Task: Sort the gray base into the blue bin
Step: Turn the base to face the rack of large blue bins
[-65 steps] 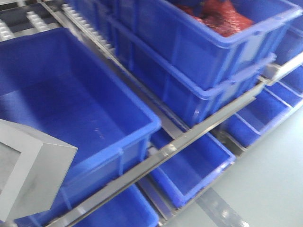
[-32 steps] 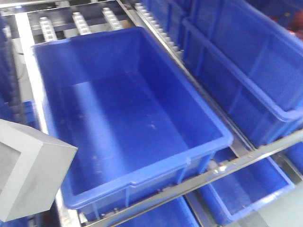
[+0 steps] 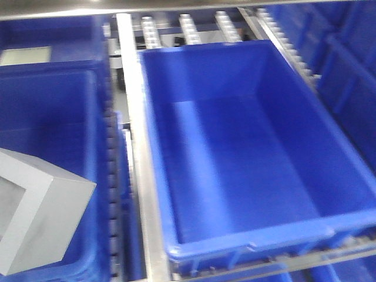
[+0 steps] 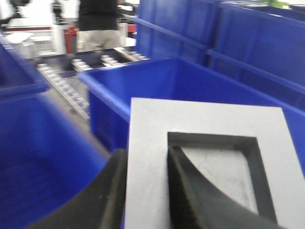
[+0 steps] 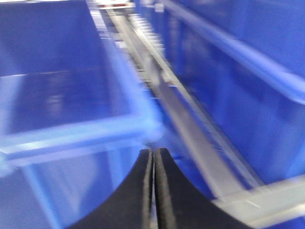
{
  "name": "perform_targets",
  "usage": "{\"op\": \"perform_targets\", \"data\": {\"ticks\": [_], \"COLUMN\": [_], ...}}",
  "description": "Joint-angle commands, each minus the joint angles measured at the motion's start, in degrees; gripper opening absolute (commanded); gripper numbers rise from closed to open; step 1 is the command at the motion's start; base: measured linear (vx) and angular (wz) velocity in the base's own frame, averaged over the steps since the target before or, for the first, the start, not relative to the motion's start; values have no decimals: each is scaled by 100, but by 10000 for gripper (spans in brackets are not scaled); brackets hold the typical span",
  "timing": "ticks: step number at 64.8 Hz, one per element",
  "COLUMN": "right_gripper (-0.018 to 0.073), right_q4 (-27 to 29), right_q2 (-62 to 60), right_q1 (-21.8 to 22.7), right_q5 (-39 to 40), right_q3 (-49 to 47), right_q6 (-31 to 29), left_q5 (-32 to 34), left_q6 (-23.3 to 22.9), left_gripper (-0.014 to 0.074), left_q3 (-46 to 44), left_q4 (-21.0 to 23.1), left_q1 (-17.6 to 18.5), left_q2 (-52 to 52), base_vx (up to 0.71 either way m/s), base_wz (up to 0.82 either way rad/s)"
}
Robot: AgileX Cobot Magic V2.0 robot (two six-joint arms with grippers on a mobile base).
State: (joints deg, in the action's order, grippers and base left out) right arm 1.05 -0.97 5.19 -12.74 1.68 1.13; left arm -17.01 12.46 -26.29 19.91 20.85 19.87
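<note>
Two black fingers of the left gripper (image 4: 147,152) pinch one wall of the gray base (image 4: 205,119): one of the jaws lies outside the block, the other down in its square recess. The right gripper (image 5: 153,152) has its jaws pressed flat together. In the front view the base shows at the near left (tilted, one corner up), in front of a neighbouring crate (image 3: 53,106). Right of that runs a metal rail (image 3: 130,117), then the blue bin (image 3: 205,76), the base outside it. Farthest off lie rollers (image 3: 188,26).

Matte black fingers (image 5: 134,195), curved, tapering tips
</note>
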Motion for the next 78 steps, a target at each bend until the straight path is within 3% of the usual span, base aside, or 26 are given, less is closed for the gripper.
{"op": "perform_targets", "data": {"ticks": [1,25,78], "right_gripper": [-5,-5,-5], "right_q4": [-38,-38,-38], "right_q2": [-10,-10,-10], "right_q1": [-2,-2,-2], "right_q5": [431,431,431], "right_q3": [3,3,3], "right_q6": [-44,-44,-44], "left_q5": [593,593,593], "left_q6": [-30,-30,-30], "left_gripper": [20,20,20], "left_q3": [-181,-181,-181], "left_q4": [119,119,119], "left_q1": [13,13,13], "left_q2": [58,58,58], "base_vx": [5,3,1], "base_wz": [51,36,4]}}
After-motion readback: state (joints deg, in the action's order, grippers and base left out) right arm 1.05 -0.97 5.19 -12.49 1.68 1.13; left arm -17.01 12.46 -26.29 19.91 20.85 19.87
